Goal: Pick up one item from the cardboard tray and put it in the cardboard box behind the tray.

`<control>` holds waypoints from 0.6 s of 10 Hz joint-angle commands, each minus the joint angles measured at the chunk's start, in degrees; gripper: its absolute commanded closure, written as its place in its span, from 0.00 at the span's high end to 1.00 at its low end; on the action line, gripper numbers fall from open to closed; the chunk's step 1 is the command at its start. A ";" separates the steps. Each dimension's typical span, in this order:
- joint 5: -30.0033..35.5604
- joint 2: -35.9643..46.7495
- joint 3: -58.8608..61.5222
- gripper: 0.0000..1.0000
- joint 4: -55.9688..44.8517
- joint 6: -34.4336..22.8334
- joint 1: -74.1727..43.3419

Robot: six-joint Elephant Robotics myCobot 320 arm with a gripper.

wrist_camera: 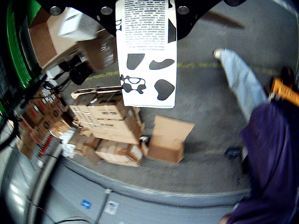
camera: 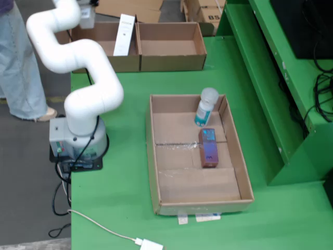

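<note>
A white carton with black cow patches (wrist_camera: 145, 56) hangs in my gripper (wrist_camera: 145, 18), whose black jaws close on its top end. In the fixed view another white carton (camera: 125, 34) stands tilted in the left of two open cardboard boxes (camera: 122, 63) behind the tray, beside the arm's wrist (camera: 86, 15). The fingers themselves are hard to see there. The right box (camera: 171, 48) holds nothing visible. The cardboard tray (camera: 154, 156) holds a clear bottle with a blue label (camera: 205, 107) and a purple box (camera: 209, 148).
The arm's base (camera: 78, 140) stands left of the tray. A green shelf frame (camera: 270, 78) runs along the right. A cable and white plug (camera: 151, 245) lie at the front. A person (camera: 21, 62) stands at the left, and also shows in the wrist view (wrist_camera: 275, 154).
</note>
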 commanded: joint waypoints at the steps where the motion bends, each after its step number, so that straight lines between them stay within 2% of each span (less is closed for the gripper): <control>1: -0.83 7.30 1.66 0.00 11.98 -0.92 -4.45; 3: -0.81 8.95 1.66 0.00 11.91 -1.76 -5.59; 4: 10.11 20.20 1.66 0.00 -16.58 8.40 -8.65; 6: 14.28 27.66 1.66 0.00 -37.06 15.42 -7.72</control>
